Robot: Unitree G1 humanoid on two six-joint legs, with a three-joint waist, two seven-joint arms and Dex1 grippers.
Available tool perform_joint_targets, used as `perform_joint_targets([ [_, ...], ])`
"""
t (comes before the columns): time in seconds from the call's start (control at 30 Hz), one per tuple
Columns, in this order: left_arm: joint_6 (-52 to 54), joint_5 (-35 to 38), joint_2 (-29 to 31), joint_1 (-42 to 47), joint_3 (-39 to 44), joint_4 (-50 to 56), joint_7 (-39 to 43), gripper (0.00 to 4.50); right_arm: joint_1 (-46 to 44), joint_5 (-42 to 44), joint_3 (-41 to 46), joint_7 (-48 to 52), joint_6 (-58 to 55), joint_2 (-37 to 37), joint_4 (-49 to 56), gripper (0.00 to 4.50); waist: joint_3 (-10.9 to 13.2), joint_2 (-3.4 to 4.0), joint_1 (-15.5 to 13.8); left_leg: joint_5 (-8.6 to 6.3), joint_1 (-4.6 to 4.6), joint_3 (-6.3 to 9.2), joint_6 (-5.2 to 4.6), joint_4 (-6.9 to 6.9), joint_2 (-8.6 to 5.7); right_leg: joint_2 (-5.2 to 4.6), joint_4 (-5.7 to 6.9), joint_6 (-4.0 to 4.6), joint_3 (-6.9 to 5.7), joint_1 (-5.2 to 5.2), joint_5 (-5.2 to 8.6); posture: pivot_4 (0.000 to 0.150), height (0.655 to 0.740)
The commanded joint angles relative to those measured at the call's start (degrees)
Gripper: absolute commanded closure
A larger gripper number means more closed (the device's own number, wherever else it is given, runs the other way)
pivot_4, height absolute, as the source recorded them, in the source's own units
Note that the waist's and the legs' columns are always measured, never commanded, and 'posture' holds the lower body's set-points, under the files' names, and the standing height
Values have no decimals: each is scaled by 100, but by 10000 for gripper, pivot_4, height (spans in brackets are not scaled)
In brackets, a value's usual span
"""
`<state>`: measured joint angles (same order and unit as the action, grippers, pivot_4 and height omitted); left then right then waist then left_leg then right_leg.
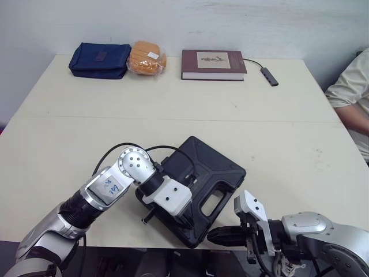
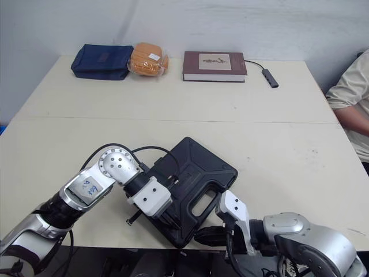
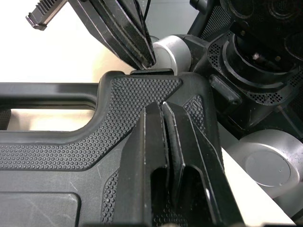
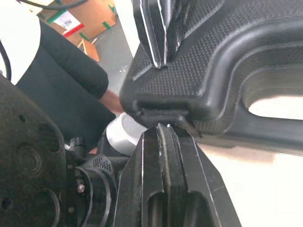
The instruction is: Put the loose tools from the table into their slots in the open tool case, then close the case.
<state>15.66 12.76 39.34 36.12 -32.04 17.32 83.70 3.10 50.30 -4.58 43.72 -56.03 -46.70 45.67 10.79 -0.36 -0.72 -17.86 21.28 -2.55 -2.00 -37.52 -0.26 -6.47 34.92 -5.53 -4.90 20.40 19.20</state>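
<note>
A cream bench [image 1: 173, 138] stands against a pale wall. Along its far edge we count four items: one navy pouch [image 1: 99, 60], one orange packet [image 1: 147, 57] touching it, one maroon book [image 1: 213, 64], and one small grey hub [image 1: 268, 75] on a dark cable. One person's pale sleeve [image 1: 351, 81] enters at the right edge.

One black tool case [image 1: 210, 167] lies near the bench's front edge. It is turned diagonally with its lid down, and its handle cutout [image 1: 210, 203] faces the robot.

Two claws meet at the case's nearest corner. The left claw [image 3: 162, 106] has its two black fingers pressed together with nothing between them. They lie on the case's pebbled shell beside the handle. The right claw [image 4: 163, 127] is likewise closed and empty, its two fingers side by side. Its tips are set against the rim of that same corner, by a small tab. From each wrist we see the other claw's closed tips pointing in from the opposite side, just apart from them.
</note>
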Motion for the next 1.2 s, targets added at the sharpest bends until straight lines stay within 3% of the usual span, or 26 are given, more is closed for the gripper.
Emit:
perform_joint_targets([
  [0.03, 154, -588, 64, -253, -454, -174, -103, 44309, -299, 305, 46, -105, 201, 199, 442, 45000, 0, 0, 2, 0, 0, 0, 0, 1, 0, 0, 0, 0, 0, 0, 0, 1500, 7400],
  [0.6, 315, -547, -1, -315, -464, -23, -171, 44309, -350, 259, -185, -426, 117, 469, 439, 45000, -9, 7, 83, 9, -12, 11, -2, 40, 0, 1, 0, 15, -11, 5, 1, 1500, 7400],
  [0.9, 277, -560, -42, -291, -422, -97, -181, 44309, -132, 181, -286, -237, 17, 92, 545, 45000, -22, 19, 39, 9, -6, 14, -3, 39, 0, 0, -11, 15, -14, 3, 1, 1500, 7400],
  [1.2, 241, -569, -19, -257, -410, -140, -160, 44309, -415, 181, -448, -409, 77, 493, 283, 45000, -38, 21, -56, 8, 0, 19, 0, 38, -2, 0, -30, 10, -17, 0, -3, 1500, 7400],
])
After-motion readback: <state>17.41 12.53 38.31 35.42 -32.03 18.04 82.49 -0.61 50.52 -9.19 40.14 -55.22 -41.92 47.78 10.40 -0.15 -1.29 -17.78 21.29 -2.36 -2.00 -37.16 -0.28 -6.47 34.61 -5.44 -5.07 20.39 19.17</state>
